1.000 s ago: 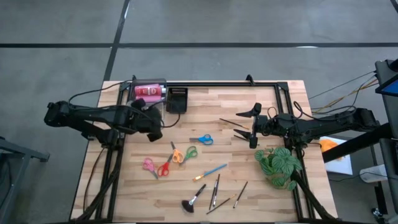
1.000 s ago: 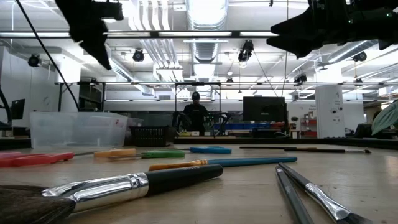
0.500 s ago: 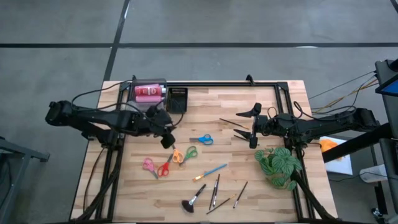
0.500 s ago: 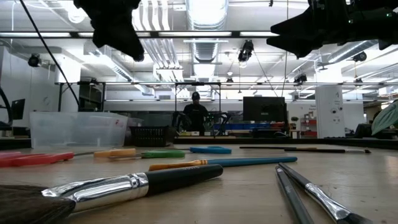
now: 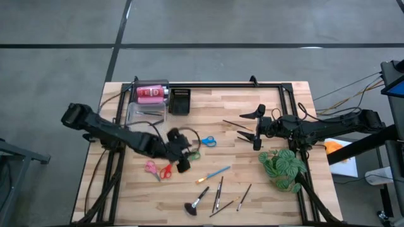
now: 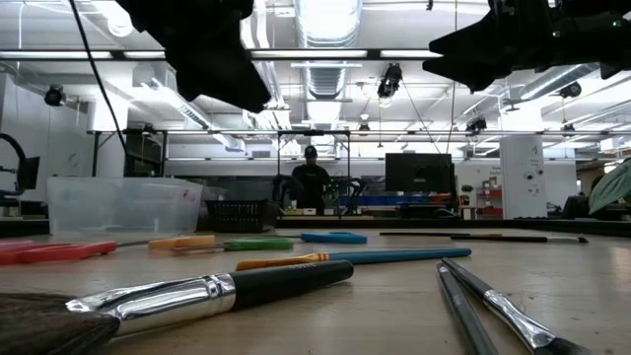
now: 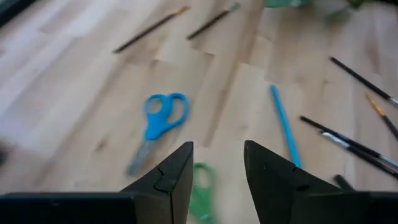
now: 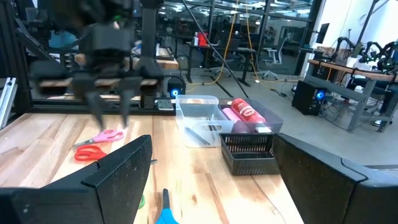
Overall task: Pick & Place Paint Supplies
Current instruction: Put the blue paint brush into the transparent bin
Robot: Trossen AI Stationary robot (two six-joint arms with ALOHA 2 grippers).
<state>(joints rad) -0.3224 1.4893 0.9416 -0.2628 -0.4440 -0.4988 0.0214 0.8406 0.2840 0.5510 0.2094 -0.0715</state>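
Note:
My left gripper (image 5: 184, 164) (image 7: 217, 169) hangs open over the middle of the table, slanting down, with nothing between its fingers. Just beyond the fingertips lie green-handled scissors (image 7: 202, 186) and blue scissors (image 7: 158, 119) (image 5: 205, 140). Pink scissors (image 5: 151, 166) and red scissors (image 5: 166, 171) lie flat to its left. A blue brush (image 5: 214, 173) and several thin brushes (image 5: 218, 192) lie nearer the front edge. Pink bottles (image 8: 241, 112) lie in the clear tub (image 5: 145, 113). My right gripper (image 5: 255, 128) waits open at the right.
A black tray (image 5: 180, 101) stands beside the clear tub at the back left. Two dark brushes (image 5: 238, 126) lie in front of my right gripper. A green leafy plant (image 5: 284, 167) sits near the right edge. Bare wood lies along the far middle.
My left gripper has swung from beside the clear tub toward the table's right and near edges, sinking and tipping up. It now hangs over the orange and green scissors. Nothing on the table has moved.

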